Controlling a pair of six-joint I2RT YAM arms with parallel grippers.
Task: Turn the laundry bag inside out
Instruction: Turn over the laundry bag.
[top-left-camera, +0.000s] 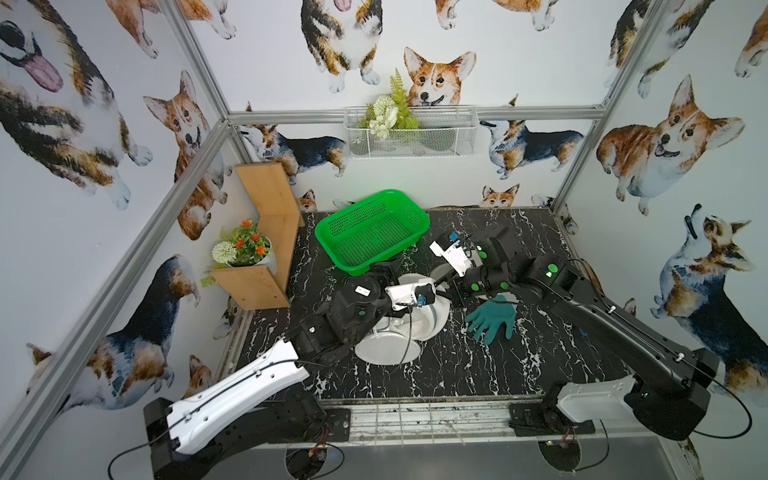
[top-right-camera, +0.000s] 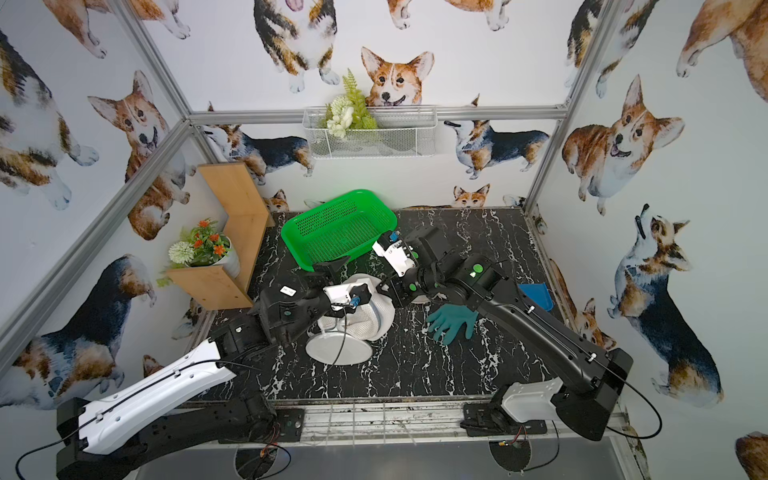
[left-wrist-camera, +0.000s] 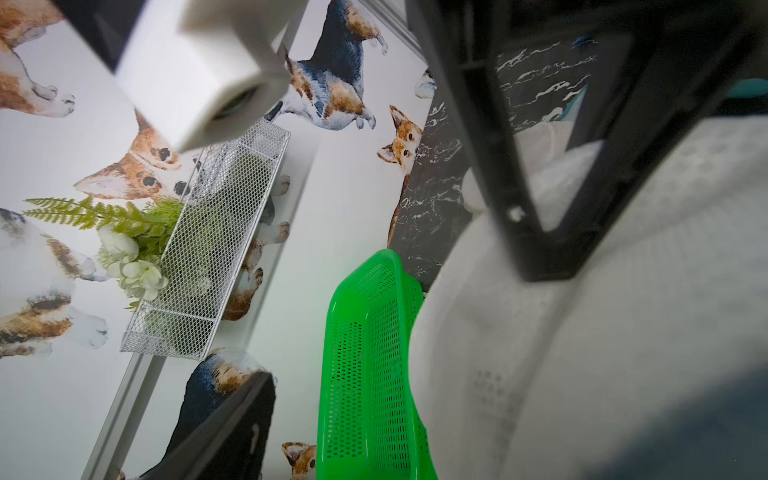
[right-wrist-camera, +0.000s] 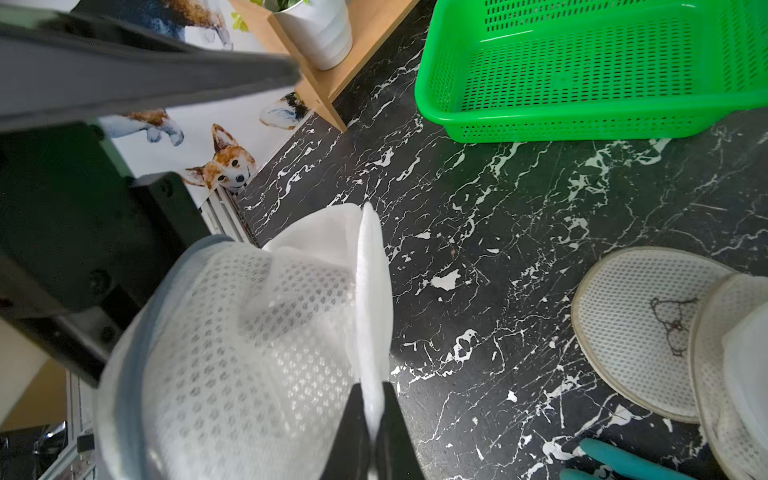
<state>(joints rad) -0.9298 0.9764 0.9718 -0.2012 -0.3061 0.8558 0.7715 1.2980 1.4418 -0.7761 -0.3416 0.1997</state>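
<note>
Closest to your right wrist camera, the right gripper (right-wrist-camera: 372, 390) is clamped tight on a thin white flap of the laundry bag (right-wrist-camera: 257, 332). The edge of the fabric stands up between its two black fingers (right-wrist-camera: 351, 428). Your left gripper (left-wrist-camera: 403, 322) stands wide apart and grips nothing. One of its fingers is right against the white mesh and the other is clear of it, on the side of the green basket (left-wrist-camera: 365, 374). Whether the near finger is inside the bag's mouth, you cannot tell. In both top views the bag (top-left-camera: 419, 322) (top-right-camera: 374, 320) sits crumpled in the middle of the desk (top-left-camera: 457, 374), between your two grippers, with a round flat end (top-left-camera: 386, 349) turned toward the front edge. The basket sits just behind the bag, near the back edge. A teal glove (top-left-camera: 492, 318) lies flat on the desk just beside the bag, toward the right edge and partly under your right arm. A round mesh panel (right-wrist-camera: 636, 332) with a dark tangle of thread on it lies flat on the desk below the right wrist. You cannot tell whether it belongs to the same bag.
</note>
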